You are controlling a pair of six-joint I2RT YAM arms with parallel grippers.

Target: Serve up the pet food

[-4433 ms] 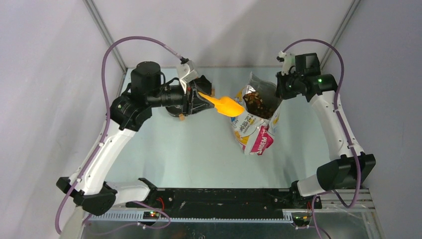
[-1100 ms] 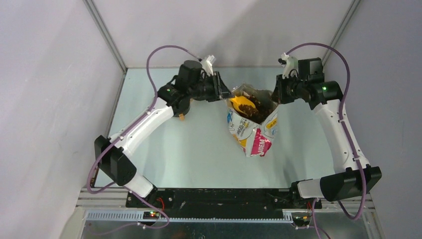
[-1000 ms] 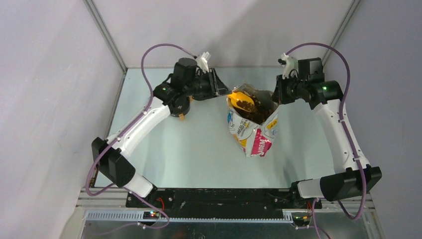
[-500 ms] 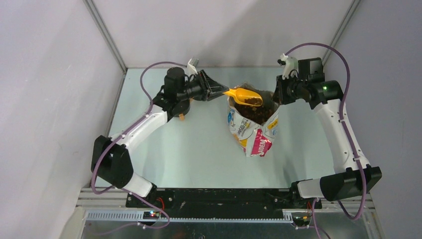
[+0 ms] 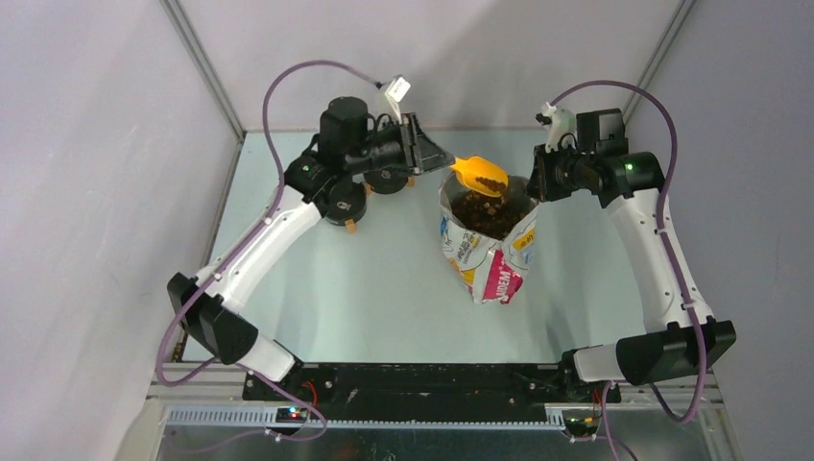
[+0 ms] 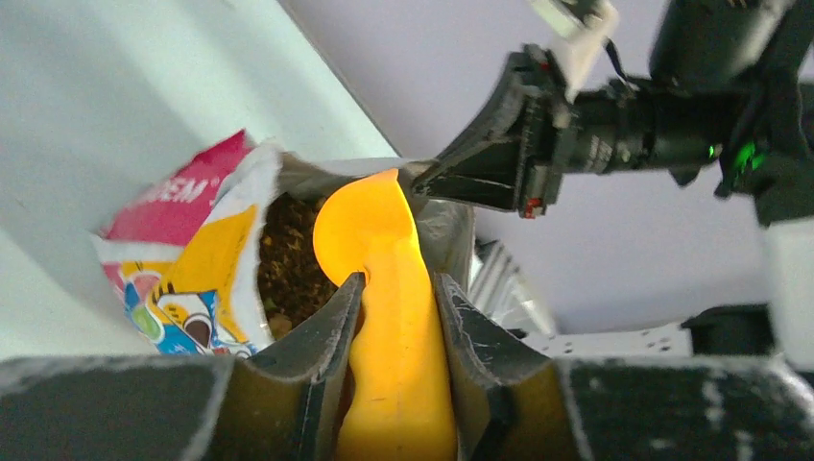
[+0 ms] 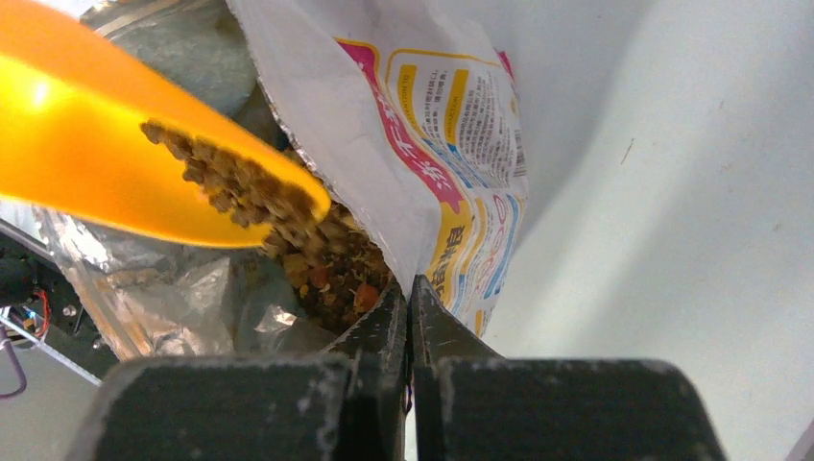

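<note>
Serving, at the scooping stage. The left tool [image 6: 398, 288] pinches the handle of the orange scoop [image 5: 480, 175], whose bowl hangs just above the open mouth of the printed bag [image 5: 490, 269]. The bag stands about halfway back on the tabletop [image 5: 384, 288], right of its middle. The right tool [image 7: 410, 303] is pressed together on the bag's rim, on the side facing the tabletop's right edge, and holds the mouth open. We find the pet food [image 7: 245, 192] in two places only. One load lies in the scoop's bowl, beyond the left tool's fingertips and clear of them. The main heap lies inside the bag, directly beneath the scoop and just beside the right tool. We judge the filling still under way and the carrying and pouring still to come. A dark round object with orange tabs [image 5: 344, 204], partly hidden under the left arm, may be the dish; we cannot tell.
</note>
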